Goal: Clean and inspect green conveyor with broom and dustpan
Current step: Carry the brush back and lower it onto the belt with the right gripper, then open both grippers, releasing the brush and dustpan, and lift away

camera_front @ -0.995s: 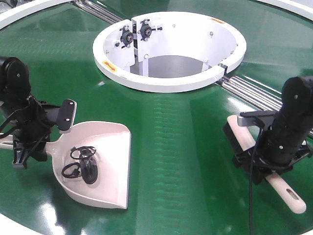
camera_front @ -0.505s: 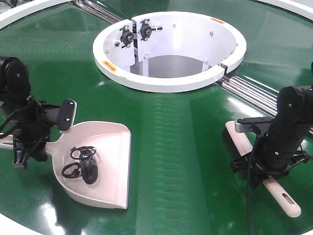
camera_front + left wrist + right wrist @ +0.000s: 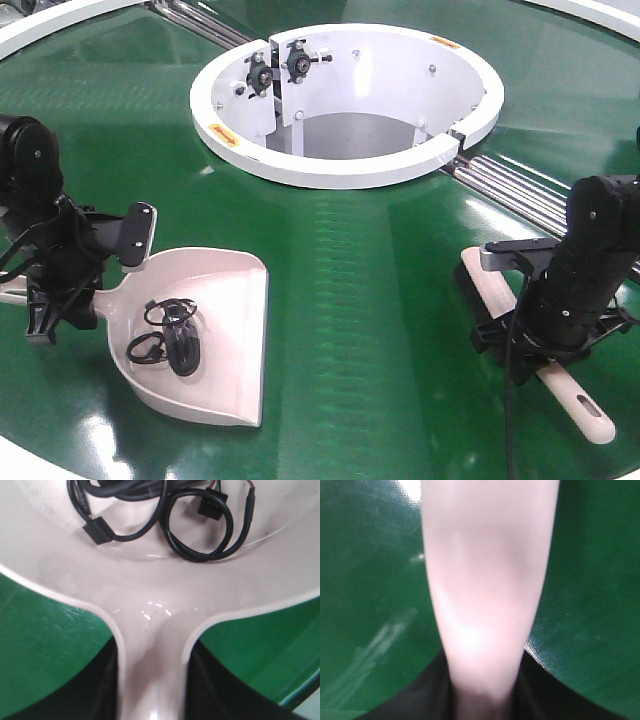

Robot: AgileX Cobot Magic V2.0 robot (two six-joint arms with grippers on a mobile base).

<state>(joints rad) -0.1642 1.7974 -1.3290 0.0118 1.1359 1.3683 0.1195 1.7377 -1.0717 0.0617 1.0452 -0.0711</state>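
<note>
The green conveyor (image 3: 350, 280) fills the front view. On it at the left lies the dustpan (image 3: 225, 330), a pale scoop holding a tangle of black cables (image 3: 170, 335). My left gripper (image 3: 62, 300) is shut on its handle; in the left wrist view the dark fingers (image 3: 102, 685) press both sides of the dustpan handle (image 3: 150, 670), with the cables (image 3: 200, 530) ahead. At the right, the broom (image 3: 488, 285) lies slanted, its slotted handle end (image 3: 592, 415) towards the front. My right gripper (image 3: 545, 340) is shut on the broom handle (image 3: 485, 580).
The white central ring (image 3: 330, 172) opens in the middle at the back, with black bearings inside. Steel rollers (image 3: 510, 185) run from the ring to the right, close behind the right arm. A white outer rim (image 3: 60, 25) shows at the back left.
The right arm has swung a little more upright and shifted the broom slightly towards the front, then held still. The left arm and dustpan have not moved.
</note>
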